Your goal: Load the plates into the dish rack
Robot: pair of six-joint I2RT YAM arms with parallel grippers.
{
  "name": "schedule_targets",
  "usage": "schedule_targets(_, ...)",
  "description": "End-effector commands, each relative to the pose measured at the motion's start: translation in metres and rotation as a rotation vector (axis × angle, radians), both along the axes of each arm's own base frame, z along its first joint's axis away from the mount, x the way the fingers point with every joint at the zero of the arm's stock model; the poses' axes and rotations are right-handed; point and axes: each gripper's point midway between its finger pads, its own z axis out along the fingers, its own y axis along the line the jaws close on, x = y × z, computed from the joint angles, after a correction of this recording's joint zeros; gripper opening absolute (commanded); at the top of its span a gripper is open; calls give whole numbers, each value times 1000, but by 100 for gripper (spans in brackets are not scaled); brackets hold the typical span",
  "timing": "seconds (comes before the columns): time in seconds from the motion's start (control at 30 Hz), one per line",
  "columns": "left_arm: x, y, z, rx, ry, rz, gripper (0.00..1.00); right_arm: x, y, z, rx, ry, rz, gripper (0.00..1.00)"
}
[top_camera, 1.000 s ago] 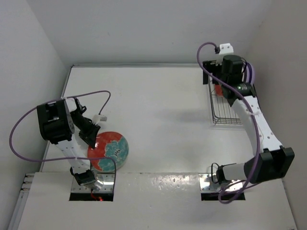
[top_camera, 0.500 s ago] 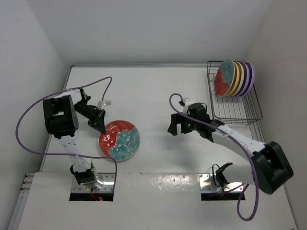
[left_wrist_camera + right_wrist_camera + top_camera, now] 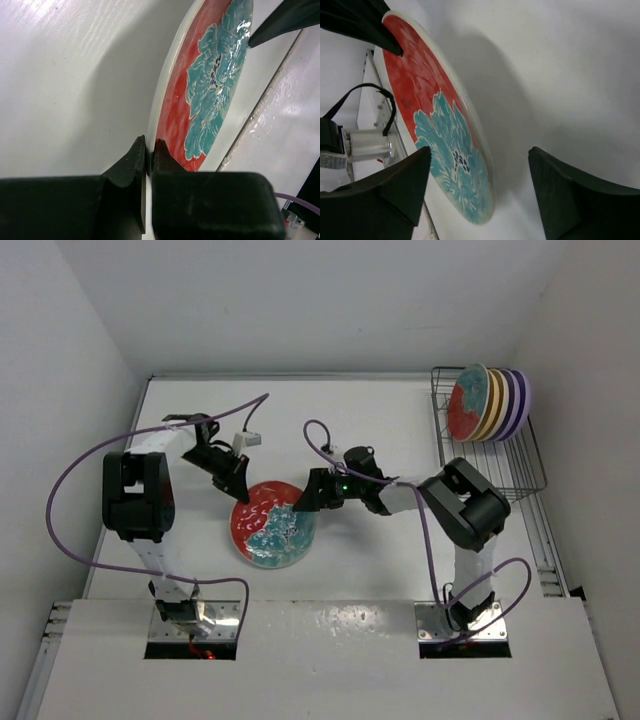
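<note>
We see the left tool (image 3: 148, 150) clamped on the rim of the red-and-teal plate (image 3: 275, 525), near the middle of the table (image 3: 330, 420). The right tool (image 3: 306, 496) stands open, straddling the opposite rim. Five other plates (image 3: 490, 403) stand in the rack (image 3: 495, 475), far right.

Five racked plates (image 3: 490, 405), one loose red-and-teal plate (image 3: 275, 525), one dish rack (image 3: 495, 475), two arms (image 3: 135, 500).

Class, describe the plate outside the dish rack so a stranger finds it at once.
Start near the middle of the table, left of the dish rack. The left gripper pinches the rim of a red plate with a teal flower, the only plate not racked.
</note>
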Motion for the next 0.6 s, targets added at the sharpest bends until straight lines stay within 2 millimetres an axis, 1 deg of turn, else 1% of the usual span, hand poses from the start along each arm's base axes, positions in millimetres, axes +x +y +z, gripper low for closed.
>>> schedule_targets(0.0, 31, -2, 7, -28, -173, -14, 0, -11, 38, 22, 117, -23, 124, 75)
schedule_targets(0.03, 34, -2, 10, -28, -184, -14, 0, -15, 39, 7, 98, 10, 132, 69)
schedule_targets(0.07, 34, -2, 10, -28, -184, -14, 0, -19, 43, 7, 108, 26, 140, 53)
schedule_targets(0.1, 37, -2, 12, -28, -193, -14, 0, -18, 43, 7, 116, 48, 127, 45)
schedule_targets(0.13, 37, -1, 11, -19, -193, -14, 0, -16, 44, 9, 136, 52, 117, 27)
schedule_targets(0.17, 37, 1, 10, -9, -193, -14, 0, -11, 42, 12, 141, 52, 99, 18)
schedule_targets(0.23, 44, 0, 17, -10, -211, -4, 0, -1, 36, 26, 151, 39, 66, 0)
schedule_targets(0.27, 48, 5, 19, 2, -213, 15, 0, 3, 35, 39, 159, 10, 53, 0)
schedule_targets(0.3, 56, 8, 22, 20, -226, 26, 0, 9, 30, 44, 147, -4, 35, 0)
schedule_targets(0.33, 61, 13, 23, 32, -226, 46, 0, 13, 26, 56, 141, -19, 18, 0)
schedule_targets(0.37, 65, 14, 28, 40, -228, 57, 12, 21, 22, 76, 148, -53, 3, 0)
schedule_targets(0.4, 69, 19, 30, 51, -225, 67, 21, 29, 17, 84, 142, -81, -19, 0)
schedule_targets(0.43, 76, 19, 42, 50, -229, 77, 31, 33, 14, 93, 143, -99, -30, 0)
schedule_targets(0.47, 83, 28, 51, 51, -236, 118, 48, 34, 7, 122, 154, -134, -40, 0)
schedule_targets(0.5, 90, 37, 57, 78, -244, 157, 58, 55, -6, 138, 149, -175, -109, 0)
schedule_targets(0.53, 107, 47, 74, 103, -304, 209, 69, 63, -16, 159, 145, -232, -136, 0)
schedule_targets(0.57, 116, 63, 80, 129, -287, 320, 84, 65, -27, 173, 97, -234, -158, 0)
